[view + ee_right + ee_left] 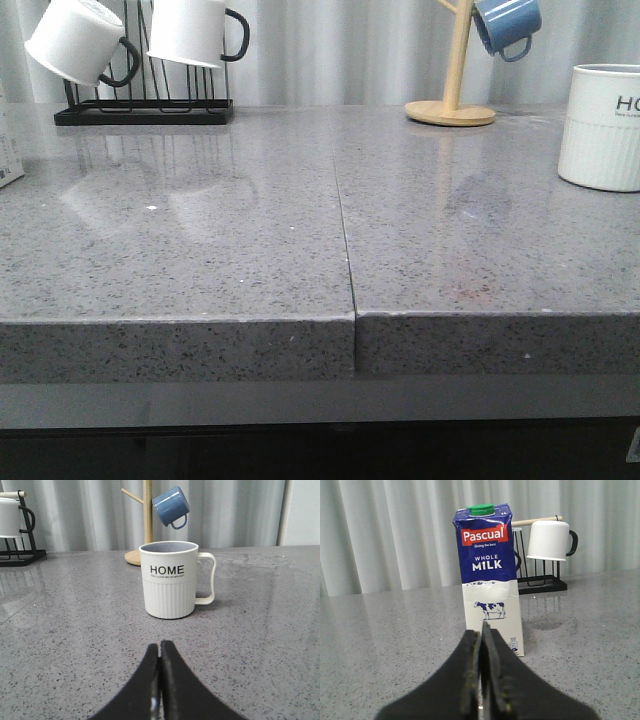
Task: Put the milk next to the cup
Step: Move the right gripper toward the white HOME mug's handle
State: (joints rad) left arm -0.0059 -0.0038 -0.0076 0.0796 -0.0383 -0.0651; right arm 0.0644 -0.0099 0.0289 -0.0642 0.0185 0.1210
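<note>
Front view, your cup stands at the counter's right edge, milk barely showing at the left edge, left wrist view, left gripper fingers pressed together, empty, facing the upright milk, right wrist view, right gripper fingers pressed together, empty, facing your cup.

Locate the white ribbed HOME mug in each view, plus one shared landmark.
Front: white ribbed ceramic HOME mug at right edge, partly cropped.
Left wrist: not in view.
Right wrist: centre, beyond the shut right gripper.
Shared landmark: wooden mug tree holding the blue mug.
</note>
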